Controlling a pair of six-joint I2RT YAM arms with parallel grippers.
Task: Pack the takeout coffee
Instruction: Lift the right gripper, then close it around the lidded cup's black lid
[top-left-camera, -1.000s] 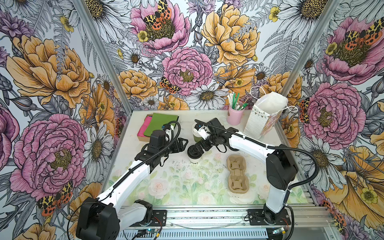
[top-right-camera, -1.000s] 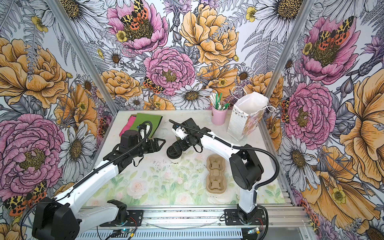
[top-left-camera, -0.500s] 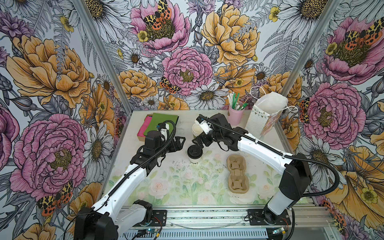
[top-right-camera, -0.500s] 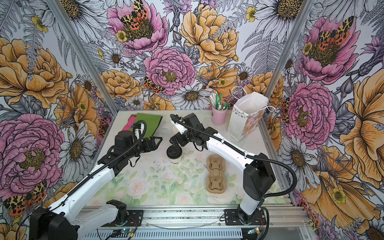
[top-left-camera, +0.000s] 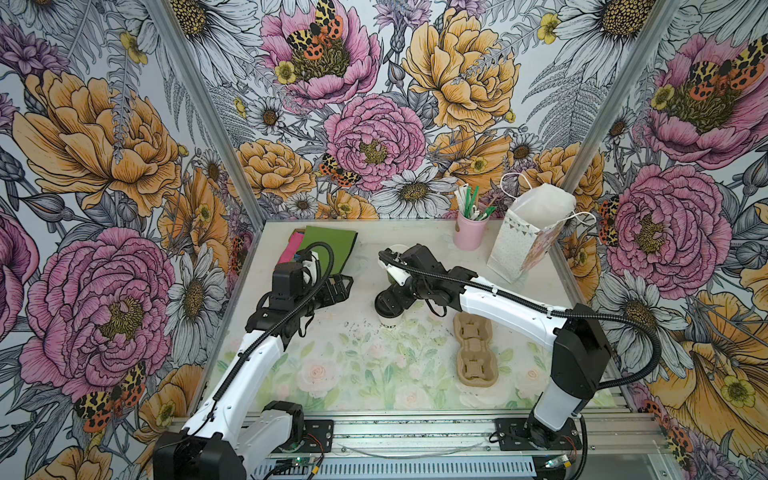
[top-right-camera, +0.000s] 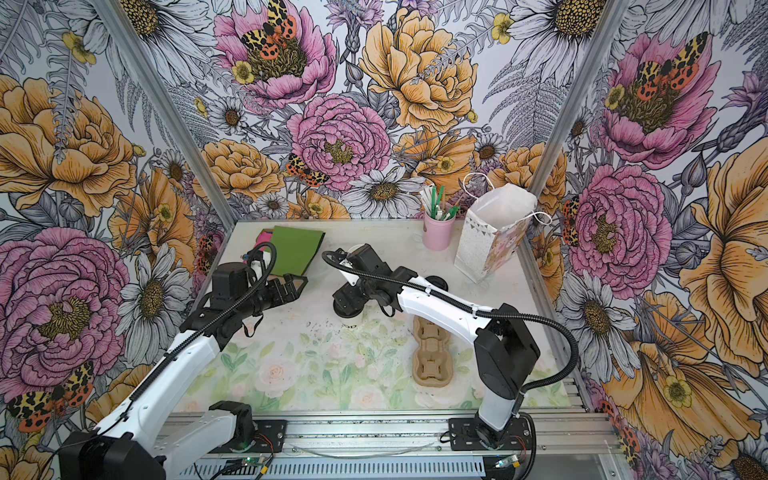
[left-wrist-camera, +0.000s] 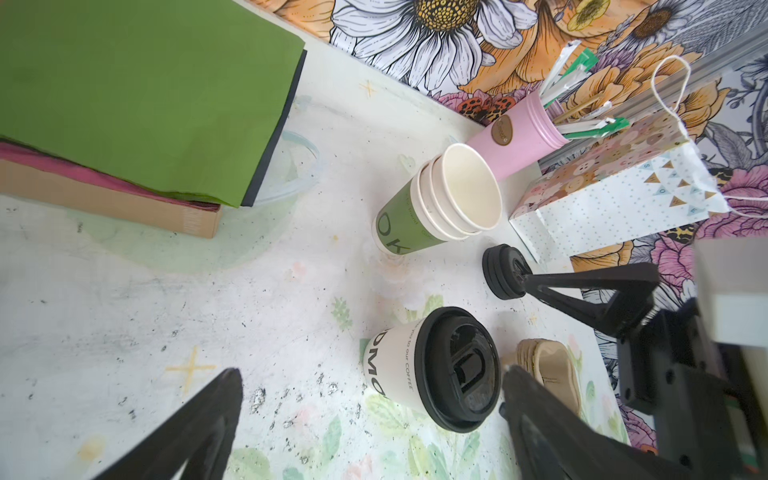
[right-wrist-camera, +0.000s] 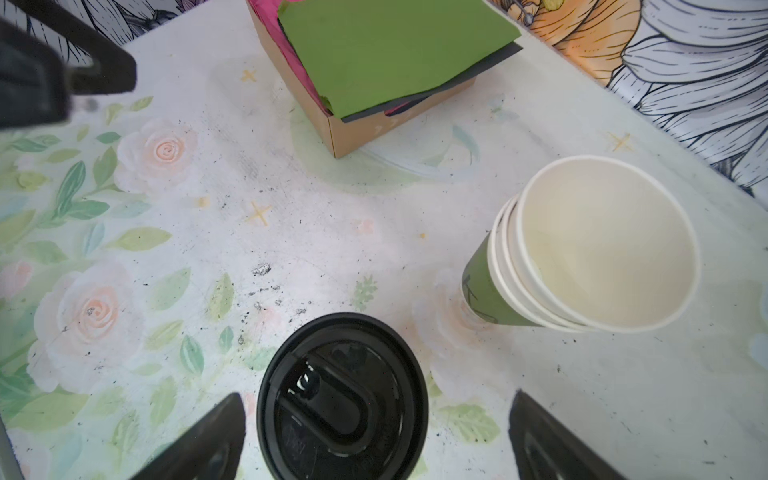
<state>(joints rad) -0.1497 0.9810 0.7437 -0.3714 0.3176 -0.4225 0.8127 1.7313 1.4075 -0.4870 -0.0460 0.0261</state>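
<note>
Takeout coffee stands upright on the tabletop, near the middle, with its black lid on. The right claw hangs right over it. It is spread wide, with one finger on each side of the lid, and is not touching it. The left claw is off to the side, spread wide too, and holds nothing. Close by lies a brown cup tray. A stack of green cups and a paper bag stand farther back.

Stacked cups, straw holder, gift bag, carrier
</note>
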